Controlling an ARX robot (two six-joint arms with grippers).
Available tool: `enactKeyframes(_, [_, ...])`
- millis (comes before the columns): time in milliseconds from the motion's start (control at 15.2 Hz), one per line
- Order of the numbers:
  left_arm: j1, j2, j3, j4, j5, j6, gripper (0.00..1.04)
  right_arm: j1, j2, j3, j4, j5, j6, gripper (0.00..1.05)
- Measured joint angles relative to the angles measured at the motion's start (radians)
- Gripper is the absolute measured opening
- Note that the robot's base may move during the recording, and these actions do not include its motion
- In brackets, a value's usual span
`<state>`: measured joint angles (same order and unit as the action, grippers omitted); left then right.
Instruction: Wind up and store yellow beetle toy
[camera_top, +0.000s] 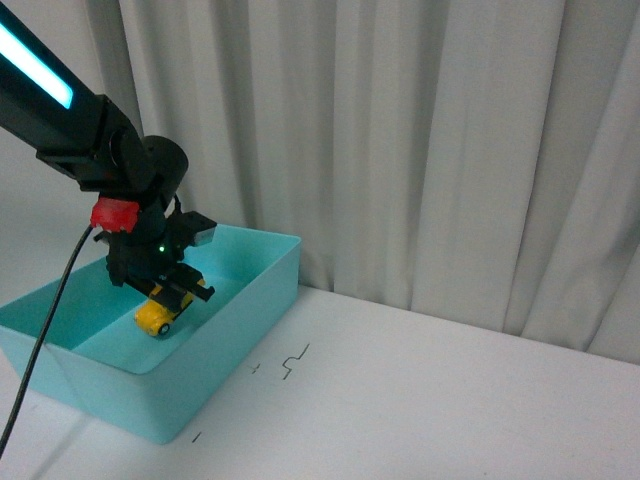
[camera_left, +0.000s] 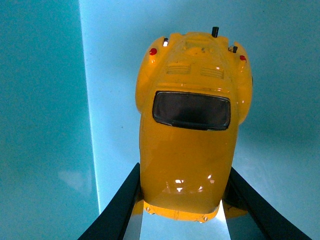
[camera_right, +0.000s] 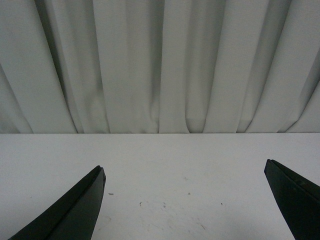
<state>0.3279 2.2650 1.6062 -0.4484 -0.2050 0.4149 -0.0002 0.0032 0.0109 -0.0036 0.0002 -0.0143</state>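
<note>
Lower left, within the teal bin (camera_top: 255, 290), your left claw (camera_top: 176, 292) clamps the yellow beetle toy (camera_top: 155, 318).
Storing step, likely: set it down, then release gently; your right claw (camera_right: 184, 165) stands apart.

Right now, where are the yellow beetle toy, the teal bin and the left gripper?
yellow beetle toy (camera_left: 186, 156), left wrist view, roof.
teal bin (camera_top: 238, 348), front view, outer wall.
left gripper (camera_top: 172, 297), front view, between fingertips.

No readable text; only small black marks (camera_top: 293, 362) on the table (camera_top: 450, 400)
</note>
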Motion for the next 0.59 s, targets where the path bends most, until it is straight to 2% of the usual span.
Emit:
enactKeyframes(263, [-0.010, 0.024, 0.023, 0.003, 0.003, -0.014, 0.39, 0.000, 0.000, 0.000, 0.000, 0.000, 0.000, 0.98])
enactKeyframes(461, [-0.013, 0.024, 0.024, 0.000, 0.023, -0.016, 0.76, 0.000, 0.000, 0.000, 0.000, 0.000, 0.000, 0.98])
enactKeyframes(526, [-0.010, 0.024, 0.026, 0.002, 0.048, -0.017, 0.91, 0.000, 0.000, 0.000, 0.000, 0.000, 0.000, 0.98])
enactKeyframes(592, [-0.005, 0.023, 0.026, 0.027, 0.090, -0.017, 1.00, 0.000, 0.000, 0.000, 0.000, 0.000, 0.000, 0.98])
